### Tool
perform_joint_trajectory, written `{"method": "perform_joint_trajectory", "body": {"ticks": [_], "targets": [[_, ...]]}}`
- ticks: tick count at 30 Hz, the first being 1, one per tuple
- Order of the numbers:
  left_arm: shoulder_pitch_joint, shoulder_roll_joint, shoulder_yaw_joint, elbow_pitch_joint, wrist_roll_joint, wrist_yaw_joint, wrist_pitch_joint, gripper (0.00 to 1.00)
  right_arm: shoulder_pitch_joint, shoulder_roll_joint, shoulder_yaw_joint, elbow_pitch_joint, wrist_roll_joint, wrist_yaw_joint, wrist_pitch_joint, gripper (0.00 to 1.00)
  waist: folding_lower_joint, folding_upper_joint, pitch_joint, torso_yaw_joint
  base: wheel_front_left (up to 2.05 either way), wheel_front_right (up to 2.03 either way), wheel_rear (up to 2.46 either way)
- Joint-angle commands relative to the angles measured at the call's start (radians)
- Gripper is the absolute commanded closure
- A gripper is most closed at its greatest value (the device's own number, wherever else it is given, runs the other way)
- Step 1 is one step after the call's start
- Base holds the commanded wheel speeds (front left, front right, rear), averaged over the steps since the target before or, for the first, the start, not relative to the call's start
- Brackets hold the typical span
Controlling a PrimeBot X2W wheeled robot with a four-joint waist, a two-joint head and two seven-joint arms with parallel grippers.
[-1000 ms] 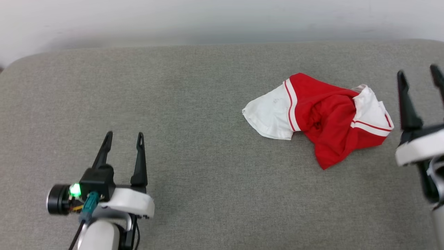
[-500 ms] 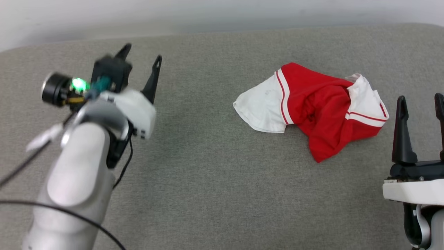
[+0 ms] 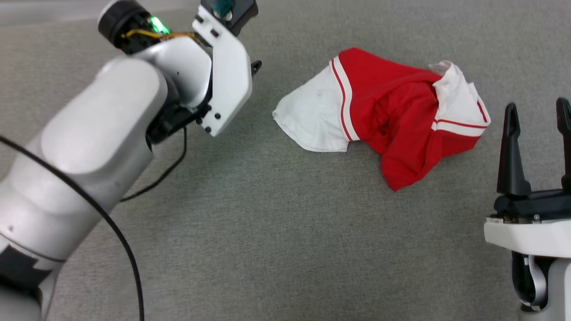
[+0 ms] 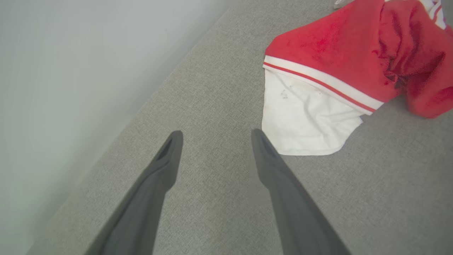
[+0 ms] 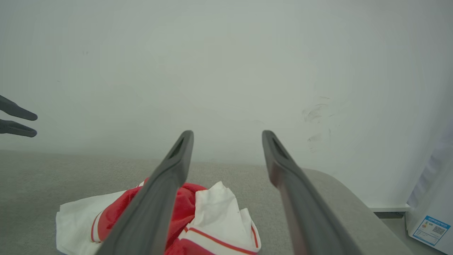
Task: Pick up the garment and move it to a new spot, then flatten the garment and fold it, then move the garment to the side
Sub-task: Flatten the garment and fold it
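**Fig.** Head view: shirt [image 3: 383, 116] lies crumpled on grey cloth surface [image 3: 267, 249], toward the robot's right, between the two arms. Red body is bunched at centre. One white sleeve [image 3: 312, 120] is spread flat toward L arm [image 3: 89, 147]; other sleeve [image 3: 459, 102] is folded up on the R side. Striped trim runs along both sleeve seams. L arm reaches in from lower left, w/ green light [image 3: 156, 24] & black cable [image 3: 129, 249] at the wrist. Its housing hides most of the fingers; one fingertip [image 3: 256, 67] shows near the flat sleeve, w/ a gap. R gripper [image 3: 537, 107] stands upright at lower right, jaws wide, nothing between them, near the shirt's R edge but apart from it.

L wrist view: L gripper [image 4: 214, 136] has jaws wide & empty, bare surface between the fingers. Sleeve hem lies just beside one tip. A pale wall [image 4: 53, 88] borders the surface.

R wrist view: shirt sits low, partly behind one finger. Further items: faint scuffs [image 5: 318, 113] on the wall, the surface's rounded corner, a white box w/ blue label [image 5: 431, 226] at lower right, and L gripper's two tips at the left edge, raised above the surface.
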Motion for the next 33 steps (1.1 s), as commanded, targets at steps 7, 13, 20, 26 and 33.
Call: {"method": "perform_joint_trajectory", "body": {"ticks": [7, 13, 20, 26, 33], "targets": [[-0.200, 0.016, -0.192, 0.005, -0.242, 0.000, 0.208, 0.00, -0.060, 0.009, 0.027, -0.032, -0.007, -0.001, -0.002, 0.00, 0.0000, -0.0001, 0.116, -0.065, 0.00, 0.00, 0.00], [-0.309, 0.011, -0.337, 0.032, -0.329, 0.000, 0.330, 0.00, -0.093, 0.009, 0.044, -0.042, 0.010, -0.001, -0.002, 0.00, 0.0000, -0.0001, 0.179, -0.103, 0.00, 0.00, 0.00], [-0.302, 0.013, -0.399, 0.046, -0.324, 0.000, 0.409, 0.00, -0.123, 0.009, 0.056, -0.042, 0.026, -0.001, -0.002, 0.00, 0.0000, -0.0001, 0.217, -0.132, 0.00, 0.00, 0.00], [-0.203, 0.042, -0.415, -0.016, -0.262, -0.001, 0.491, 1.00, -0.140, 0.009, 0.051, -0.034, 0.036, -0.001, -0.002, 0.00, 0.0000, -0.0001, 0.225, -0.141, 0.00, 0.00, 0.00], [-0.237, 0.076, -0.404, -0.081, -0.277, 0.000, 0.421, 1.00, -0.123, 0.009, 0.033, -0.022, 0.015, -0.001, -0.002, 0.00, 0.0000, -0.0001, 0.173, -0.104, 0.00, 0.00, 0.00]]}}
